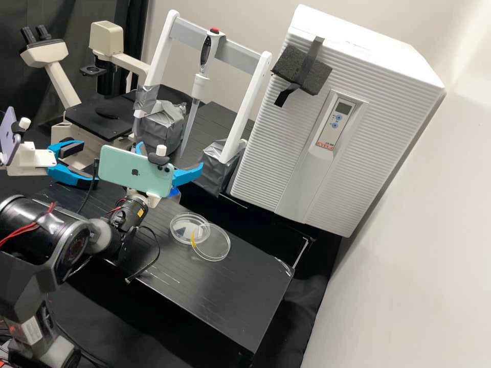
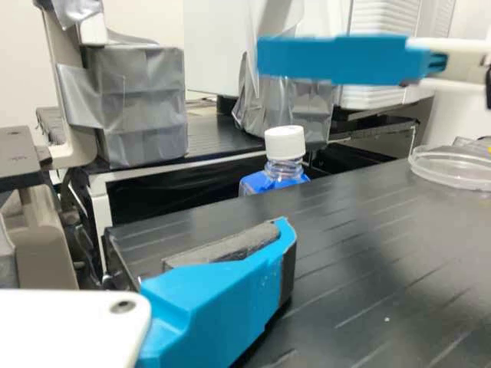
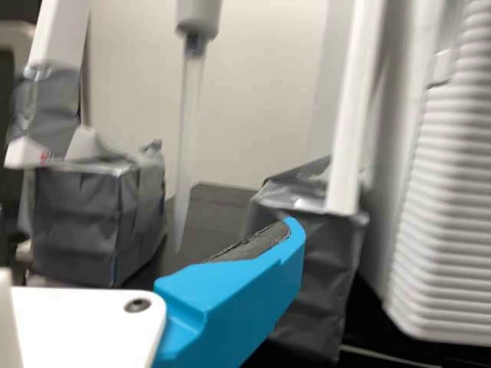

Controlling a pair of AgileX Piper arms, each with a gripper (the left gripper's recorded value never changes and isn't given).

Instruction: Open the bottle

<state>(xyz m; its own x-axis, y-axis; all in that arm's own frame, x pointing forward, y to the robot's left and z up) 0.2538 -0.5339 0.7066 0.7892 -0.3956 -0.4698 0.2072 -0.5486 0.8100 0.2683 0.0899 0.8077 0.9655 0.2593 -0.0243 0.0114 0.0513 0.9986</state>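
Note:
A small clear bottle [image 2: 282, 164] with blue liquid and a white screw cap [image 2: 285, 142] stands upright just past the far edge of the black bench [image 2: 368, 253], its lower part hidden by that edge. My left gripper [image 1: 86, 163] is at the bench's left end, open and empty, with one blue finger [image 2: 222, 295] pointing toward the bottle from a distance. My right gripper [image 1: 170, 157] hovers above the bench behind a green phone [image 1: 135, 174], open and holding nothing. One of its fingers [image 2: 337, 57] hangs above the bottle.
Two clear petri dishes [image 1: 202, 236] lie mid-bench. A pipette [image 1: 197, 97] hangs from a white stand on tape-wrapped blocks [image 1: 158, 125]. A large white ribbed machine [image 1: 332, 128] fills the right side, and a microscope [image 1: 66, 66] stands at the back left.

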